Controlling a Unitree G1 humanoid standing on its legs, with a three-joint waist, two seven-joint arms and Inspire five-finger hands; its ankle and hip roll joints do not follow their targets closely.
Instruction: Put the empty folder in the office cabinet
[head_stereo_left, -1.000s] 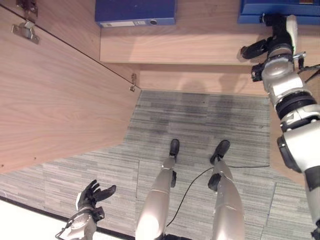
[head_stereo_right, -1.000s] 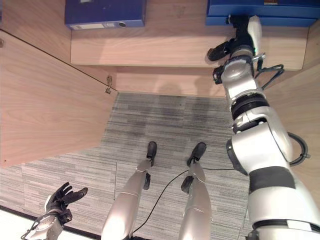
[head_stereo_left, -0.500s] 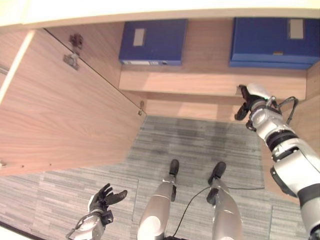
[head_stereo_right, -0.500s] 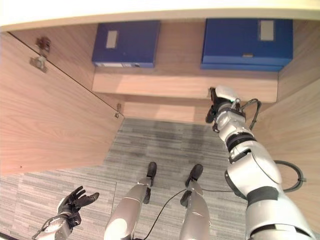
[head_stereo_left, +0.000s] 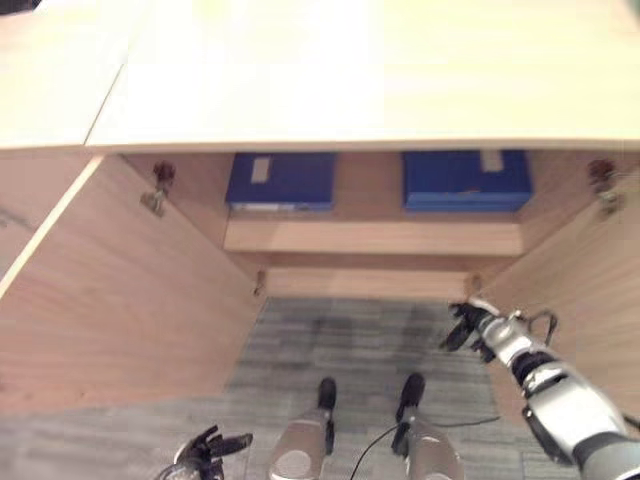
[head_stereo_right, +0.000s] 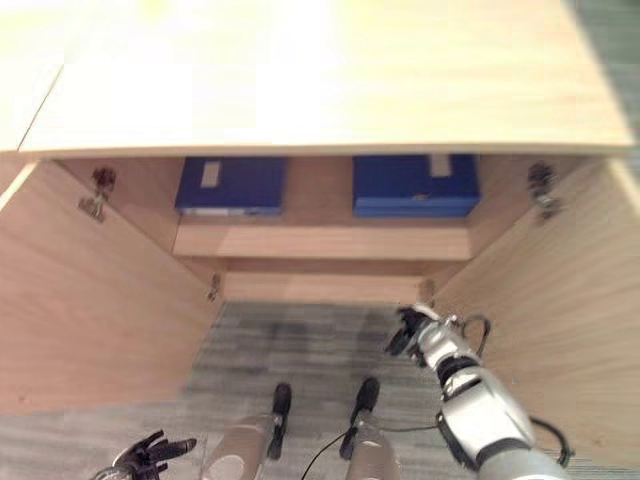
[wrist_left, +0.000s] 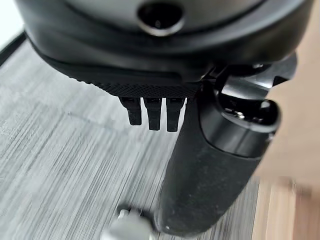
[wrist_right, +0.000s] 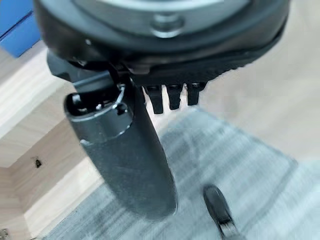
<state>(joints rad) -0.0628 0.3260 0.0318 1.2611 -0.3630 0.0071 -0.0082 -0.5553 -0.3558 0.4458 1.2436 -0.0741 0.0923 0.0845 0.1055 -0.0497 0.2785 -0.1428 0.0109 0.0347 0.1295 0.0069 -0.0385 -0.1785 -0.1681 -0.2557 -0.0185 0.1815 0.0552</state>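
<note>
The folder (head_stereo_left: 467, 181) I'm after lies flat on the cabinet shelf, the right one of two blue folders there, and neither hand of mine is on it.

Nearest to me, low at my left, I see the left hand (head_stereo_left: 207, 455) above the grey carpet (head_stereo_left: 350, 340), fingers spread and relaxed, grasping nothing. In its wrist view the thumb (wrist_left: 210, 175) is a thick, dark, finely grained cylinder and the short fingertips (wrist_left: 152, 112) stick out straight over the streaked, ribbed carpet pile.

A little further off, the right hand (head_stereo_right: 408, 331) hangs over the carpet just in front of the cabinet's base, to the right. Its wrist view shows the same dark matte thumb (wrist_right: 130, 160) and straight fingertips (wrist_right: 172, 95); it is released and empty.

On both sides stand the open cabinet doors, broad flat panels of pale wood-grain laminate: the left door (head_stereo_left: 110, 290) and the right door (head_stereo_right: 560, 300), each with small metal hinges near the carcass. They flank the opening without blocking it.

Beyond that is the shelf (head_stereo_left: 372, 237), a light wooden board with a straight front edge. The other blue folder (head_stereo_left: 281, 181) lies at its left, well apart from mine; both are flat, rectangular, with pale labels on top.

Farthest up, the cabinet's smooth, light top (head_stereo_left: 330, 75) overhangs the shelf.
</note>
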